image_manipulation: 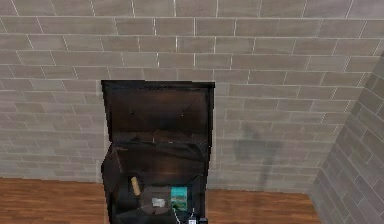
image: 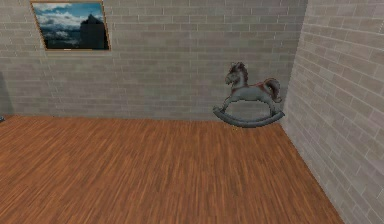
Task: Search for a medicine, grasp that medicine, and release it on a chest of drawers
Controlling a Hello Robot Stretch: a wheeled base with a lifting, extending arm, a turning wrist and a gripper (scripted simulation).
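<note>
Small teal box [image_manipulation: 178, 195], prob. the medicine, lies low inside dark cabinet [image_manipulation: 160, 120] vs brick wall, just up-left of gripper [image_manipulation: 188, 213] at arm side view's bottom edge. Can't tell gripper's state, nor whether it holds anything.

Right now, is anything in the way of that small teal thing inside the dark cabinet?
Nothing visible does. The small teal thing sits at the open front of the dark cabinet; a tan thing and a grey round thing lie left of it.
</note>
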